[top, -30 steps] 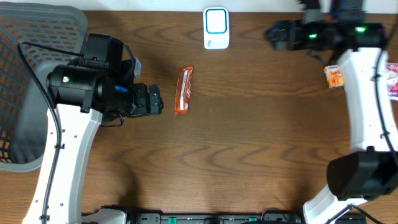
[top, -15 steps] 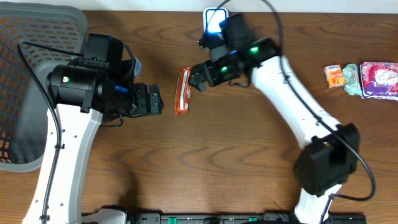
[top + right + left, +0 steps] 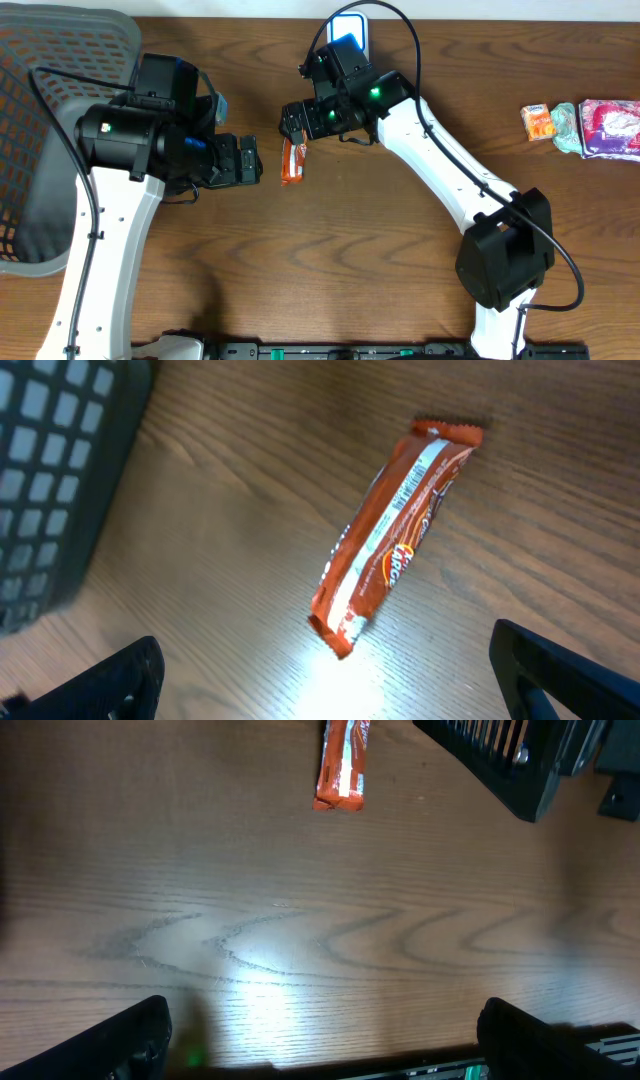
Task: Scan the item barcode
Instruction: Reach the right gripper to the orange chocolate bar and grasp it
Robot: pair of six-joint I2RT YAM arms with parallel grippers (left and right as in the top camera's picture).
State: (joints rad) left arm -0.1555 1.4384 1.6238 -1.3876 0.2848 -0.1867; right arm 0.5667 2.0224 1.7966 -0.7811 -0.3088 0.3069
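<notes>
Brown wood-grain worktop (image 3: 350,250), seen from overhead. A grey mesh basket (image 3: 40,120) overlaps its left edge, reaching the far left corner. The left gripper (image 3: 257,160) has its jaws spread wide and is empty, pointing down at bare worktop from high above it. The right gripper (image 3: 292,122) is likewise spread and empty (its wrist view shows the bar lying free between the fingers), poised above the bar's far end. A white, blue-faced scanner (image 3: 358,28) stands at the far edge. Small pink and orange packets (image 3: 600,128) lie by the right edge. The orange-wrapped snack bar (image 3: 293,162) lies flat, left of centre in the worktop's far half.
</notes>
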